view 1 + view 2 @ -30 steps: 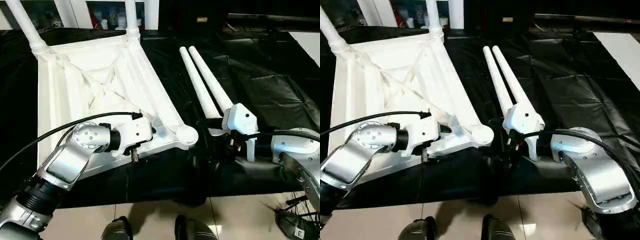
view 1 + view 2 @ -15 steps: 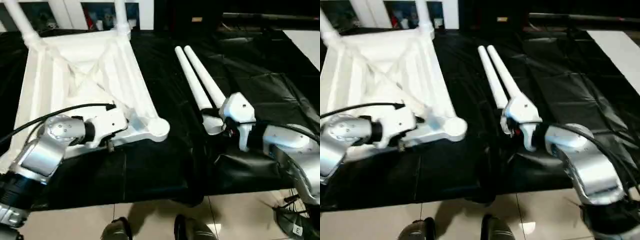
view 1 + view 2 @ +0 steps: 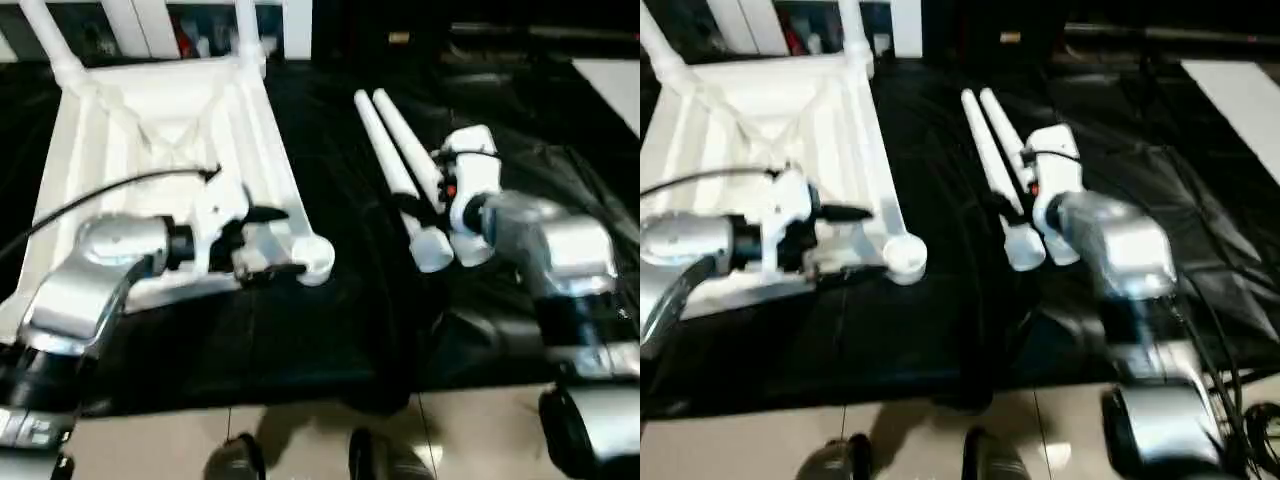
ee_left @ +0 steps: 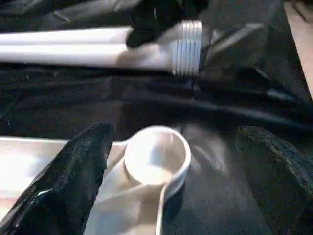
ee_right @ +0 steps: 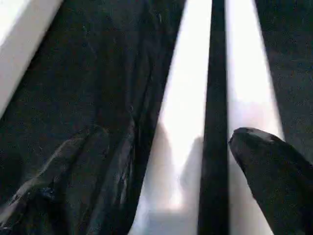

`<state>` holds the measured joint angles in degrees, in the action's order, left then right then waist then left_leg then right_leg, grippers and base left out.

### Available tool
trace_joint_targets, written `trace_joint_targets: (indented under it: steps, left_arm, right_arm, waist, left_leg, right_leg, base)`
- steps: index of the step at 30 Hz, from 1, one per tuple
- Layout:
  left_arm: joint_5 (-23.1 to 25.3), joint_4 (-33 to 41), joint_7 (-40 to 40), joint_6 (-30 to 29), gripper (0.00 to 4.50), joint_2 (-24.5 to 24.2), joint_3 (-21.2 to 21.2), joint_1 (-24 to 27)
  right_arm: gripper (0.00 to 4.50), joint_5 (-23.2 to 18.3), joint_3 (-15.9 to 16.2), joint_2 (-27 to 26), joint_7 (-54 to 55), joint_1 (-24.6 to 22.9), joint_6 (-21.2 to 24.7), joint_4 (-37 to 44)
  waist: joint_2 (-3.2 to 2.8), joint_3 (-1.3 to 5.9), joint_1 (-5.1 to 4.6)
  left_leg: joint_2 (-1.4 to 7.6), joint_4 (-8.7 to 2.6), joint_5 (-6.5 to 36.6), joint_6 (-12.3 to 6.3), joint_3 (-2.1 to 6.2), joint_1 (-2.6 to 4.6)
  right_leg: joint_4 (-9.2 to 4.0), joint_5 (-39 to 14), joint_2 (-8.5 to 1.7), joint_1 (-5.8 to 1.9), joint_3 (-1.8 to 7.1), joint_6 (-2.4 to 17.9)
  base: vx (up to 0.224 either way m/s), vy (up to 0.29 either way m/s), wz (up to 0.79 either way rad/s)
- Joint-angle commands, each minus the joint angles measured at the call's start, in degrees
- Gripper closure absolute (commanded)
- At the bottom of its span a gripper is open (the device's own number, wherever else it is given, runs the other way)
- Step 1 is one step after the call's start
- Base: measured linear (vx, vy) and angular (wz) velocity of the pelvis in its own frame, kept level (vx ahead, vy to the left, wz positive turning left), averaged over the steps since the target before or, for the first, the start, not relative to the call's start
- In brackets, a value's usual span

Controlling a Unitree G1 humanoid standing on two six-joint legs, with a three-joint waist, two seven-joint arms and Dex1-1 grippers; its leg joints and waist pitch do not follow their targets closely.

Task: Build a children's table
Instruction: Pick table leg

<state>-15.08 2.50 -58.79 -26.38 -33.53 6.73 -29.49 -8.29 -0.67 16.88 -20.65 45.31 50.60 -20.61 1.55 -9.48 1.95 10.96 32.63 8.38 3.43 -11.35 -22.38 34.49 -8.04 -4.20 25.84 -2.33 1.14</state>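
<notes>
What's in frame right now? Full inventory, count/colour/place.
Large white plastic rectangular tabletop: 1, white, lying ribbed underside up on the left of the black sheet.
Fitted white tubular legs: 2, white, standing up from the tabletop's two far corner sockets.
Empty round corner socket: 1, white, at the tabletop's near right corner.
Loose white tubular legs: 2, white, lying side by side on the sheet, right of the tabletop.
Black plastic sheet: 1, black, covering the work surface.
Tiled floor: light, along the near edge.
Left gripper: 1, black fingers, open, around the empty socket.
Right gripper: 1, black fingers, open, over the loose legs.
</notes>
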Motion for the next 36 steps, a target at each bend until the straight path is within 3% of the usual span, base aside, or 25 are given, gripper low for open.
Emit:
trace_joint_targets:
  steps: [1,4,9,19,22,26,32,34,36]
  left_arm:
    - [-1.0,-0.8,3.7,-2.7,0.00,2.0,-1.6,-1.9]
    - [-1.6,-1.2,7.5,-5.7,0.00,4.4,-2.9,-3.0]
    - [-1.8,-0.7,10.1,-8.3,0.00,6.2,-2.8,-2.9]
    - [-2.0,0.8,10.2,-9.1,0.00,6.5,-1.9,-2.7]
    - [-1.9,1.4,10.2,-9.8,0.00,6.4,-1.6,-2.7]
    - [-1.7,1.4,9.4,-9.8,0.00,6.1,-0.7,-2.6]
    - [-1.3,1.6,8.8,-9.8,0.00,6.2,0.6,-2.6]
    - [-1.6,2.5,8.9,-10.3,0.00,6.3,0.8,-2.3]
    - [-1.8,3.0,8.9,-10.5,0.00,6.1,0.8,-2.0]
  right_arm:
    - [0.07,0.5,-0.3,-1.2,1.0,2.5,-1.3,-6.6]
    - [0.07,1.6,0.3,-1.8,0.8,4.5,-1.6,-11.2]
    - [0.07,1.3,0.8,-2.1,-0.4,6.8,-1.4,-15.8]
    - [0.07,-3.1,-2.9,-3.1,-3.8,11.7,-2.3,-17.7]
    - [0.07,-0.1,-2.1,-3.1,-0.7,13.2,-6.4,-22.9]
    - [0.07,1.2,-1.3,-4.1,1.8,13.6,-7.9,-27.9]
    - [0.07,3.4,-0.3,-5.6,6.2,14.2,-11.7,-35.3]
    - [0.07,3.4,-1.1,-5.8,6.5,14.6,-12.4,-37.1]
    - [0.07,3.4,-1.3,-5.8,6.4,15.0,-12.8,-38.4]
  waist:
    - [-0.43,5.22,-0.02]
    - [0.00,5.33,-0.03]
    - [0.04,5.33,0.06]
    - [-0.13,5.24,0.11]
    - [-0.29,5.37,0.12]
    - [-0.60,5.52,0.21]
    - [-0.37,5.51,0.08]
    - [-0.04,5.57,-0.01]
    - [-0.11,5.42,0.01]
  left_leg:
    - [0.94,-2.81,9.9,0.85,0.44,1.37]
    - [0.92,-2.72,8.1,0.26,0.43,1.03]
    - [0.95,-2.63,7.5,-1.05,0.38,1.09]
    - [1.16,-2.72,8.8,-0.96,0.38,1.34]
    - [1.11,-2.60,7.9,-0.68,0.31,1.28]
    - [1.01,-2.55,7.8,-0.84,0.35,1.21]
    - [1.09,-2.56,8.4,-0.71,0.33,1.20]
    - [1.18,-2.55,9.3,-0.53,0.30,1.27]
    - [1.16,-2.57,9.9,-0.43,0.32,1.21]
  right_leg:
    - [-3.08,-10.9,-2.50,-3.99,2.45,12.8]
    - [-2.78,-8.8,-2.45,-4.34,2.46,12.8]
    - [-2.85,-8.6,-2.44,-4.26,2.38,12.9]
    - [-3.06,-11.0,-2.55,-3.97,2.34,12.5]
    - [-2.87,-9.2,-2.56,-3.93,2.32,13.5]
    - [-2.73,-8.3,-2.52,-4.15,2.30,13.9]
    - [-2.69,-8.6,-2.56,-4.11,2.25,13.9]
    - [-2.76,-9.8,-2.57,-4.08,2.27,13.6]
    - [-2.84,-10.7,-2.56,-4.01,2.27,13.2]
  base:
    - [0.000,0.000,0.00]
    - [0.000,0.000,0.00]
    - [0.000,0.000,0.00]
    - [0.000,0.000,0.00]
    - [0.000,0.000,0.00]
    - [0.000,0.000,0.00]
    - [0.000,0.000,0.00]
    - [0.000,0.000,0.00]
    - [0.000,0.000,0.00]
